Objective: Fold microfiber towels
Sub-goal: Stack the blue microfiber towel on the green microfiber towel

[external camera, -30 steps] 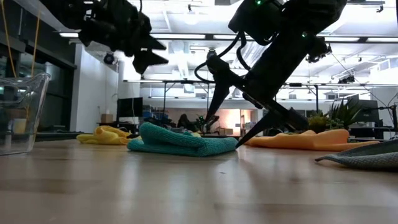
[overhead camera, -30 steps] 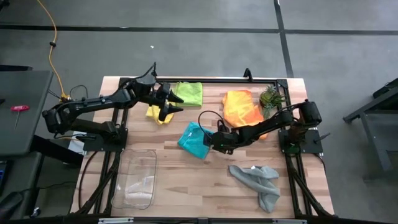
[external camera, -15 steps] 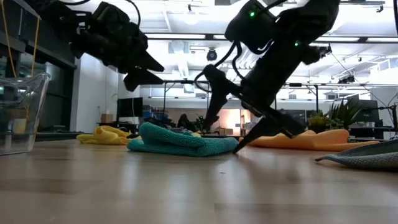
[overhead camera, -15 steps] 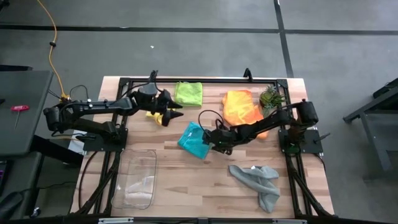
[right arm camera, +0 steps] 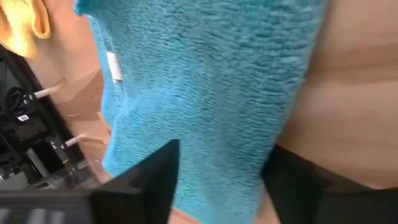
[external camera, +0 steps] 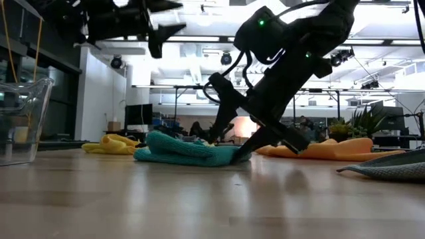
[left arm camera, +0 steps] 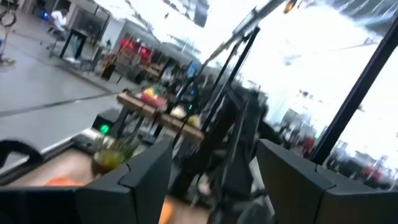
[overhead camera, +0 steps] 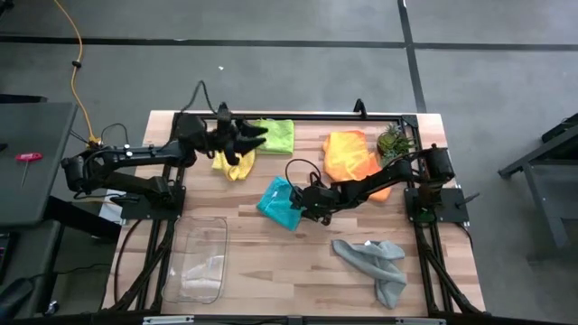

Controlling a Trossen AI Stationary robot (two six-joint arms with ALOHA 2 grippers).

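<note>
The teal towel [overhead camera: 278,200] lies bunched at mid-table. My right gripper [overhead camera: 301,206] slants down onto its right end, open, with that end between the fingers [right arm camera: 221,124]. My left gripper [overhead camera: 260,137] hangs high over the far side, open and holding nothing, pointing about level toward the table's right. Below it lie the crumpled yellow towel [overhead camera: 233,162] and the flat lime green towel [overhead camera: 275,135]. The orange towel [overhead camera: 350,158] lies at the far right. The grey towel [overhead camera: 375,264] lies crumpled at the near right. My right gripper comes slanting down from the table's right. One finger [external camera: 219,113] reaches over the teal towel's top, and the other [external camera: 255,143] meets the towel's right end [external camera: 234,157] at the tabletop. The jaws still stand apart, and the towel lies wholly on the table.
A clear plastic tray [overhead camera: 200,257] stands at the near left. A small spiky green plant [overhead camera: 393,142] sits at the far right beside the orange towel. Bare wood lies between the teal and grey towels.
My left gripper has risen and tipped up from a shallow downward slant to about level, swinging toward the far edge. My right gripper has sunk toward the table's left onto the teal towel, its fingertips a little closer together. The towel's right end has been nudged leftward.
</note>
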